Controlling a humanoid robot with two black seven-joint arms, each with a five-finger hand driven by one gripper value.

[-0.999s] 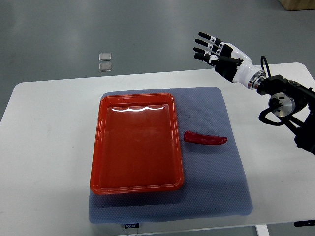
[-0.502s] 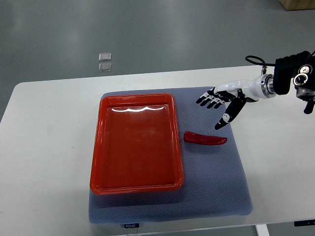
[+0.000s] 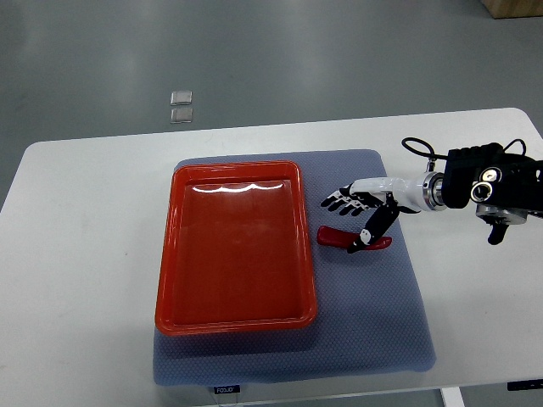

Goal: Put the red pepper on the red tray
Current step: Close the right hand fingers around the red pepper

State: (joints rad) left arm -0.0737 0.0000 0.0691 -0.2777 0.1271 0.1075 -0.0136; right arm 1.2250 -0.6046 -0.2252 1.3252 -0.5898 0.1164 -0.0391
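A long red pepper point(image 3: 339, 238) lies on the grey mat point(image 3: 365, 314), just right of the red tray point(image 3: 233, 318). The tray sits on the mat's left half and holds nothing. My right hand point(image 3: 349, 218) reaches in from the right edge and hovers over the pepper. Its fingers point(image 3: 337, 202) are spread toward the tray and its thumb point(image 3: 366, 235) points down onto the pepper's right half. The hand is open and holds nothing. The left arm does not show.
The mat lies on a white table point(image 3: 85, 254). My right forearm and its black wrist unit point(image 3: 488, 185) stretch over the table's right side. Two small clear squares point(image 3: 181, 106) lie on the floor beyond the table's far edge.
My right hand has come down from high at the back right, turned palm down, and moved left and nearer until it is over the pepper. The pepper and tray have not moved.
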